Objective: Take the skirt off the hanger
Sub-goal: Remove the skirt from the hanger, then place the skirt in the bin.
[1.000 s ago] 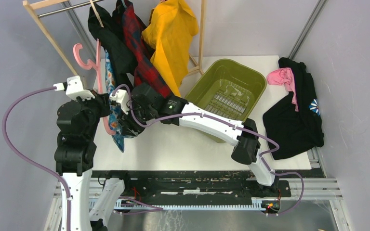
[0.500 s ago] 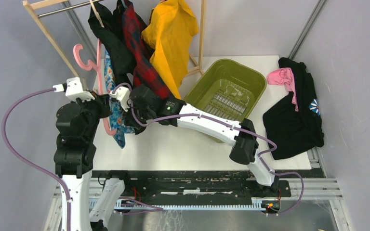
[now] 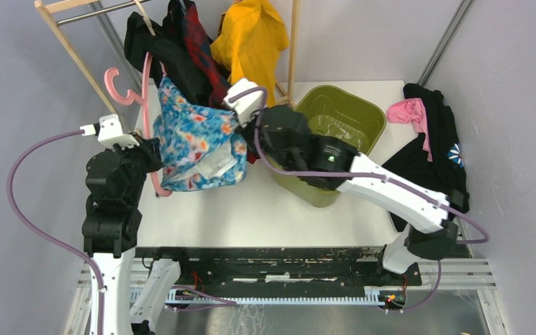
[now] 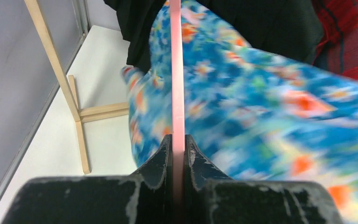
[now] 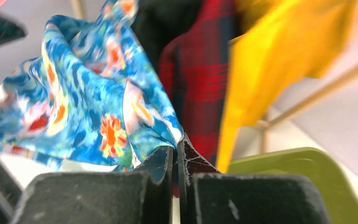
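Top external — skirt [image 3: 199, 139] on pink hanger [image 3: 142, 98] against dark garments [image 3: 174, 63] — green basin [image 3: 363, 112] beside.

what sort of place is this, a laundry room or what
Most likely a robot lab cell staged as a laundry corner: robot arms bolted to a white table, a wooden clothes rack hung with garments, and a green plastic tub.
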You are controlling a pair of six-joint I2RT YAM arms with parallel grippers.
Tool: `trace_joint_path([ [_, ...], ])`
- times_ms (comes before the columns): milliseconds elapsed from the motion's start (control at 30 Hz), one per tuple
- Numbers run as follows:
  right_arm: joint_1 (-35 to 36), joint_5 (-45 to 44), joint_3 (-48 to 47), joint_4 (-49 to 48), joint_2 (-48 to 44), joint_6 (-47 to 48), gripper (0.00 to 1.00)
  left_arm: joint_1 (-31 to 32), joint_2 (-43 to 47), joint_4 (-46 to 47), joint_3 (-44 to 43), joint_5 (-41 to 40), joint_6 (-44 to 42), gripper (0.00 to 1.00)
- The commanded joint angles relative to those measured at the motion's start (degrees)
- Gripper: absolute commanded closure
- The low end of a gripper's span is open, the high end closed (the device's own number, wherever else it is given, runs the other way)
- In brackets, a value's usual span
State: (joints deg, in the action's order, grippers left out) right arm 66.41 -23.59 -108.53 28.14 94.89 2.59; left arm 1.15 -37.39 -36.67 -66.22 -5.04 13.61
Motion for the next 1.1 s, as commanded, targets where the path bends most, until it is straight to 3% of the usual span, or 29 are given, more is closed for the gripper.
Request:
trace_joint_path([
  [0, -0.6, -19.4, 2.6, -11.0, -6.7, 9.4, 0.99, 0.1, -0.2, 6.7, 0.7, -1.1, -2.7, 0.97],
  [267, -5.9, -33.3, 9.0, -29.4, -13.2, 27.1, 0.99, 0.3, -0.7, 7.3, 1.4, -1.6, -3.2, 0.97],
  [600, -25.5, -29.7, 6.8, -26.1, -12.5, 22.3, 0.99, 0.3, -1.2, 7.6, 2.0, -1.2, -2.9, 0.97],
  [733, -28.4, -27.5, 6.0, -25.0, -10.1, 21.4, 0.99, 0.3, -1.4, 7.7, 2.5, -1.6, -3.1, 0.97],
  [1067, -30.6, -20.7, 8.5, -13.5, -2.8, 7.7, 0.99, 0.3, -2.4, 8.4, 3.0, -3.0, -3.4, 0.97],
])
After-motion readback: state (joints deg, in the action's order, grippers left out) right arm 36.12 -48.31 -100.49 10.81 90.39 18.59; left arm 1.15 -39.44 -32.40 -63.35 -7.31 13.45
